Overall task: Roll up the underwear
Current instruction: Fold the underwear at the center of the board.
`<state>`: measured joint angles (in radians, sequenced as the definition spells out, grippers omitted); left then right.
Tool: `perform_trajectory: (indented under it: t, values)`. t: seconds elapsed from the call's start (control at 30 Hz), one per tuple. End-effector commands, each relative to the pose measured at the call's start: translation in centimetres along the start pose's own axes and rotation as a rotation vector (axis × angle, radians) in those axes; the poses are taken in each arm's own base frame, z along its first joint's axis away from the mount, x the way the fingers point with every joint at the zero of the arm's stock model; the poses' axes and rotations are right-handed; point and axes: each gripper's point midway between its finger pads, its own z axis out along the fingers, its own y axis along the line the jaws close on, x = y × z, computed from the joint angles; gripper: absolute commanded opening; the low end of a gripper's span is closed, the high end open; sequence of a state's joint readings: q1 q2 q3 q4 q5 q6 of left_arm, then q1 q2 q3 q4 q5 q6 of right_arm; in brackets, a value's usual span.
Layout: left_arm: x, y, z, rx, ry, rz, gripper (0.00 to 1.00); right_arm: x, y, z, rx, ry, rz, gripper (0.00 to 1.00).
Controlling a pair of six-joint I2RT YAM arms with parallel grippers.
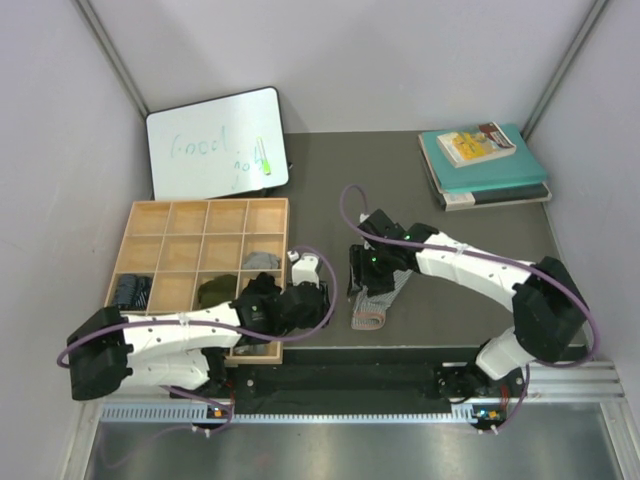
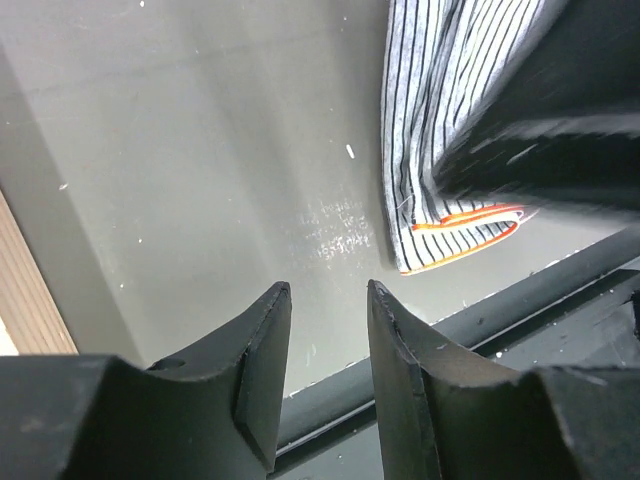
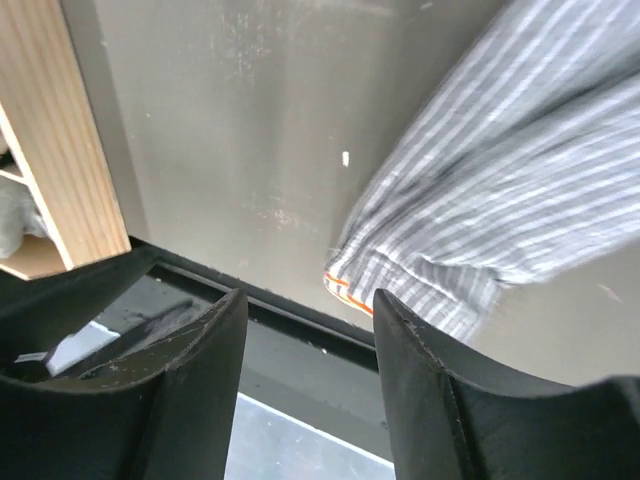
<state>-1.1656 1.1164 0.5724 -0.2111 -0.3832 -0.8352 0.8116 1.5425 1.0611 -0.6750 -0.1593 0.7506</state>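
The finely grey-and-white striped underwear [image 1: 378,298] lies as a narrow folded strip on the dark table, its orange-trimmed end [image 2: 462,232] toward the near edge. My left gripper [image 1: 322,303] hovers just left of it, open and empty [image 2: 328,286]. My right gripper [image 1: 358,280] hangs over the strip's left side, also open with nothing between its fingers [image 3: 309,294]; the cloth [image 3: 500,190] shows beyond and right of them. The light grey underwear [image 1: 262,260] and the olive green underwear [image 1: 215,291] sit in compartments of the wooden tray [image 1: 130,232].
The tray also holds a dark bundle [image 1: 131,290] at its near left. A whiteboard [image 1: 215,140] leans at the back left. Teal books [image 1: 485,163] are stacked at the back right. The table's near edge rail [image 2: 520,290] runs close under both grippers.
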Motion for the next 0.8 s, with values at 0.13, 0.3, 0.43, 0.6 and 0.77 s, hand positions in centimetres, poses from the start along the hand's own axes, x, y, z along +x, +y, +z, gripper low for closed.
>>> perform_trajectory:
  t: [0.13,0.3,0.43,0.6,0.77]
  values:
    - [-2.9,-6.2,2.7,0.102,-0.022,0.03,0.55,-4.3,-5.2,-4.5,0.057,-0.16,0.071,0.54]
    - [-2.7,-7.3,4.9,0.072,0.008,0.069,0.58,-7.5,-8.8,-5.9,0.1,-0.249,0.132,0.55]
    - [-2.2,-7.5,5.7,0.062,0.029,0.089,0.6,-9.5,-10.6,-6.0,0.118,-0.27,0.16,0.55]
    - [-1.1,-7.0,6.4,0.016,0.088,0.098,0.6,-10.9,-11.4,-5.1,0.122,-0.268,0.176,0.55]
    - [0.3,-6.1,6.9,-0.019,0.129,0.083,0.58,-11.5,-11.9,-3.7,0.14,-0.24,0.178,0.55]
